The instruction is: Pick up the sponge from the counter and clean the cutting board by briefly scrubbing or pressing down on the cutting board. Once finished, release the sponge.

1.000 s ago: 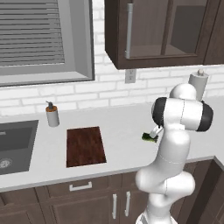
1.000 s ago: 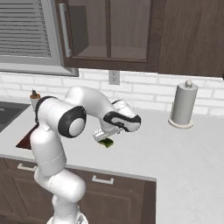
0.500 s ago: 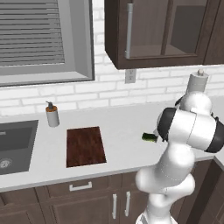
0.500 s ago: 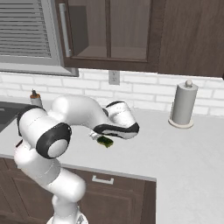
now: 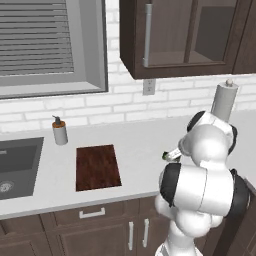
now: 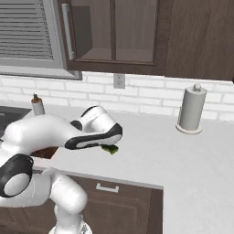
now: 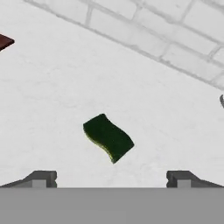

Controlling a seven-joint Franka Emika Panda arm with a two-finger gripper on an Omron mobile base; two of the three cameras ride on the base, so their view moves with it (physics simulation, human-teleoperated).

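The sponge (image 7: 108, 137), dark green with a yellow edge, lies flat on the light counter (image 7: 57, 87). In the hand view it sits just ahead of my gripper (image 7: 111, 179), centred between the two fingertips (image 7: 40, 178). They stand wide apart, open and holding nothing. In the right base view the sponge (image 6: 109, 149) peeks out from under my lowered hand. A sliver of the sponge (image 5: 164, 155) also shows beside my arm in the left base view. To the sponge's left on the counter lies the reddish-brown cutting board (image 5: 97, 167), and one corner of the board (image 7: 4, 42) reaches into the hand view.
A soap dispenser (image 5: 60, 132) stands behind the board, near the sunken sink (image 5: 15, 165). At the back right a paper towel roll (image 6: 191, 109) stands against the brick wall. Upper cabinets hang above. The counter's front edge runs close below the sponge.
My arm has swung and folded, its elbow moving toward the camera, while the hand stays low over the sponge. Sponge and board have not moved.
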